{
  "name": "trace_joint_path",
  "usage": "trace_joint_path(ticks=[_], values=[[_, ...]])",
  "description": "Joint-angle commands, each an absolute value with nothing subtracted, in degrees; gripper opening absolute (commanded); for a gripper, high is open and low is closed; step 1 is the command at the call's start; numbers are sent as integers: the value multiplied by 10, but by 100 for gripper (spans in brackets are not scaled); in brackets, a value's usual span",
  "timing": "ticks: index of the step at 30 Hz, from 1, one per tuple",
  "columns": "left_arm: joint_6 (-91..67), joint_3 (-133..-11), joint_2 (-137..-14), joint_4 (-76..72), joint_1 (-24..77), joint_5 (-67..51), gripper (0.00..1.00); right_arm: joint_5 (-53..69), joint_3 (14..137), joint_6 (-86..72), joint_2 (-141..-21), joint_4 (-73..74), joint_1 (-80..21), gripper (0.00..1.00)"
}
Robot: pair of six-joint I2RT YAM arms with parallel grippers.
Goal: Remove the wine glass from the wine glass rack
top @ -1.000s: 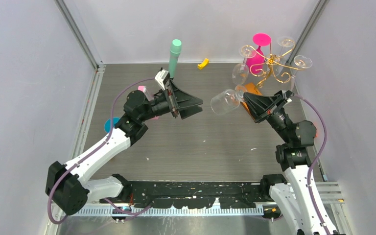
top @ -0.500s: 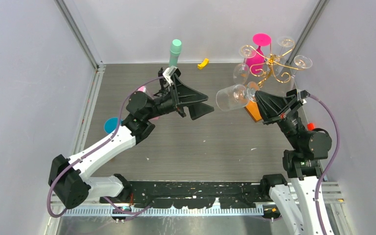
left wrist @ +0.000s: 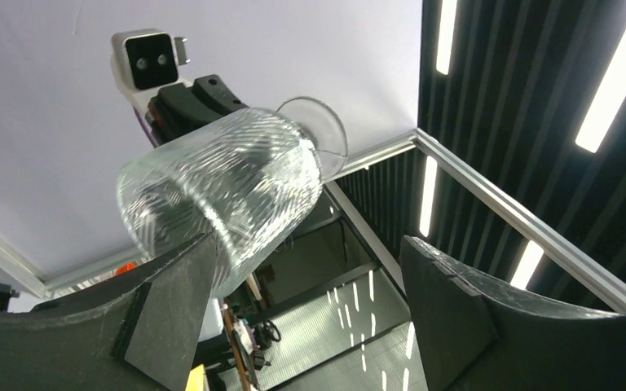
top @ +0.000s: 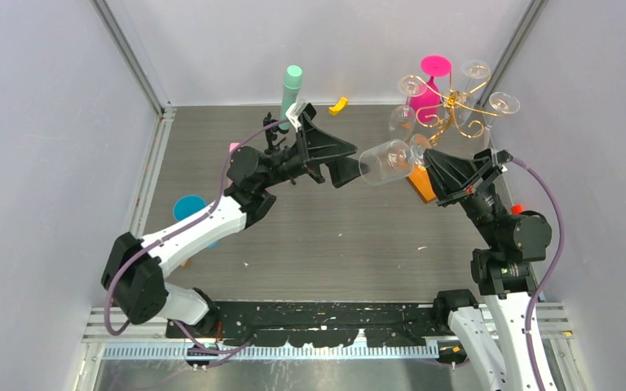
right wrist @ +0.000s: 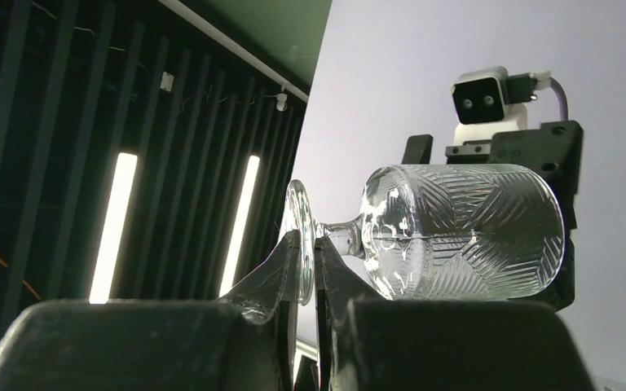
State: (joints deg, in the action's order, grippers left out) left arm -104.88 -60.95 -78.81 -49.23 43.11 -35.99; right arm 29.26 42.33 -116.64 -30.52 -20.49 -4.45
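Left gripper [top: 354, 163] has moved up to the wine glass [top: 385, 161] — jaws spread just short of its bowl — while right gripper [top: 425, 154] pinches the foot; glass sideways just beside the wine glass rack [top: 448, 106], already off it.

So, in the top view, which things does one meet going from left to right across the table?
A blue cup → mint green cylinder → yellow piece → wine glass, held off the table → wine glass rack.
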Motion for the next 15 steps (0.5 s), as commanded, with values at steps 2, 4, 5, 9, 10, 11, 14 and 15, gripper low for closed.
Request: trace_joint_path(ticks=[2, 4, 5, 9, 10, 11, 14, 15], values=[[-1132, -654, -841, -670, 433, -379, 81, 259, 446, -1141, -284, -166, -47, 0], [-1158, -667, -856, -697, 433, -385, 76, 254, 453, -1126, -284, -146, -47, 0], [-1168, -675, -861, -708, 433, -388, 74, 251, 461, -1110, -284, -124, -47, 0], [-1186, -698, -863, -710, 433, -403, 58, 232, 469, -1090, -288, -83, -47, 0], [-1189, -699, -862, -710, 432, -403, 54, 228, 464, -1091, -287, -81, -47, 0], [-1191, -701, -860, -710, 432, -403, 49, 221, 462, -1094, -286, -80, -47, 0], [-1198, -711, -865, -705, 432, -410, 44, 215, 454, -1093, -284, -89, -47, 0], [-1203, -717, -869, -707, 432, -414, 43, 216, 452, -1091, -284, -89, -47, 0]])
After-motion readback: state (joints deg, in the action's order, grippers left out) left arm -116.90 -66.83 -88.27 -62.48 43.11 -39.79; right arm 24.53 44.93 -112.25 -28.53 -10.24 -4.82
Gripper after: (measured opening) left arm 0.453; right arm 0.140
